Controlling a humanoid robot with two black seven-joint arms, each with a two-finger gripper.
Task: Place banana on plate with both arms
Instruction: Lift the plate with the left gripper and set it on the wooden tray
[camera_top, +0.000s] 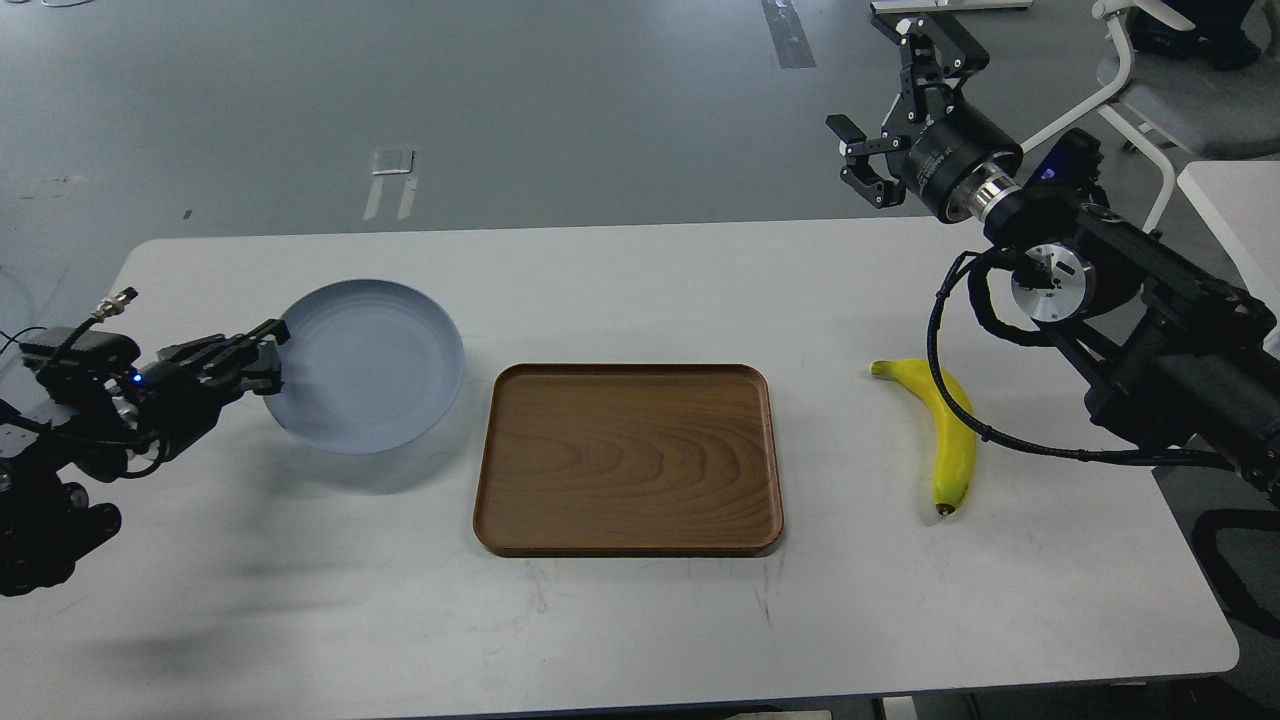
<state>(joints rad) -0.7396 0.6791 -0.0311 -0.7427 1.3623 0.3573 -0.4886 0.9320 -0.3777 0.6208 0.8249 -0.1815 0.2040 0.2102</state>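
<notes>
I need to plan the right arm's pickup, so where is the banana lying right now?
In the head view the banana lies on the white table, right of the wooden tray and apart from it, below the raised right gripper.

Lighting: even, diffuse overhead light is filling the scene. Soft shadows are falling below the plate (370, 365) and along the wooden tray (628, 458) front edge (faint). Pale glare is washing the grey floor (560, 100). Focus is holding sharp throughout.
</notes>
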